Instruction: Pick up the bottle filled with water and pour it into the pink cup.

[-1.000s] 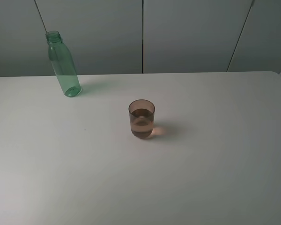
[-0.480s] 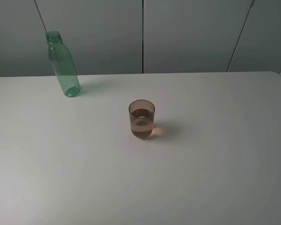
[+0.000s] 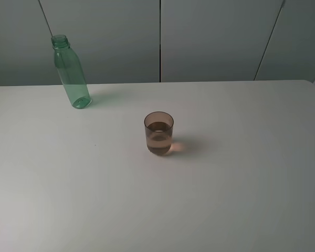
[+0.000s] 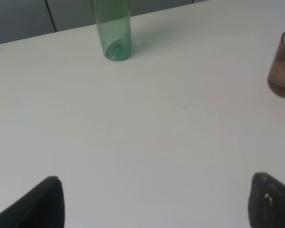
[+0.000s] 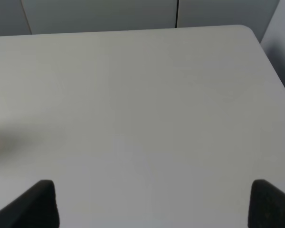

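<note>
Far back on my left the bottle (image 3: 71, 73) stands upright, open neck skyward; the pink cup (image 3: 159, 133) sits mid-table (image 3: 226, 199). Only wrist views show the left gripper (image 4: 154, 202) and right gripper (image 5: 152, 202) — both spread wide, empty.

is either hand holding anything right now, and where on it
Nothing is held. Both hands are open over bare table; the bottle and cup stand free.

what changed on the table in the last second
Nothing visibly changed. The bottle stands upright at the far left of the table, and the cup sits near the middle with liquid in it, both where they were. Neither end effector has come into the high view.
</note>
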Available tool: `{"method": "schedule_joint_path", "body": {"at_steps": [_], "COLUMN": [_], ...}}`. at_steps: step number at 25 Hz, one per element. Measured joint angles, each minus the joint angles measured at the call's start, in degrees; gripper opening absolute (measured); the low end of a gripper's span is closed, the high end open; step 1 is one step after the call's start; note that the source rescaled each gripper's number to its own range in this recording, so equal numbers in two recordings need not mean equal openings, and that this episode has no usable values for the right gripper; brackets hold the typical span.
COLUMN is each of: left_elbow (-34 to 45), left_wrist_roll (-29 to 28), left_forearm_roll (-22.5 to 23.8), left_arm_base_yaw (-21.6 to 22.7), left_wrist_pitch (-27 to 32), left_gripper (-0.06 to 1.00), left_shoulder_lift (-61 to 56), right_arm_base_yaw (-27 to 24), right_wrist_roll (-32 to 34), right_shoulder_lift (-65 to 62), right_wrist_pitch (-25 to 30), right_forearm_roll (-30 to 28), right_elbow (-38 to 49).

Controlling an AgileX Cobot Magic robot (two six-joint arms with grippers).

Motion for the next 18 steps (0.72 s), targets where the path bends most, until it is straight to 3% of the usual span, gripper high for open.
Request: {"method": "schedule_joint_path", "body": {"at_steps": [4, 18], "left_elbow": [0.0, 0.0], "left_wrist_roll": [0.0, -1.4], "left_forearm_roll": [0.0, 0.9], "left_arm_base_yaw": [-1.8, -1.8], "left_wrist_pitch": [0.0, 0.0], "left_gripper": [1.0, 1.0], "left_shoulder_lift": [-0.2, -0.4], "right_arm_base_yaw": [0.0, 0.0], "right_wrist_roll": [0.0, 0.0], "right_shoulder_lift": [0.0, 0.0], "right_wrist_pitch": [0.0, 0.0], "right_forearm_roll": [0.0, 0.0], "right_elbow": [0.0, 0.0]}}
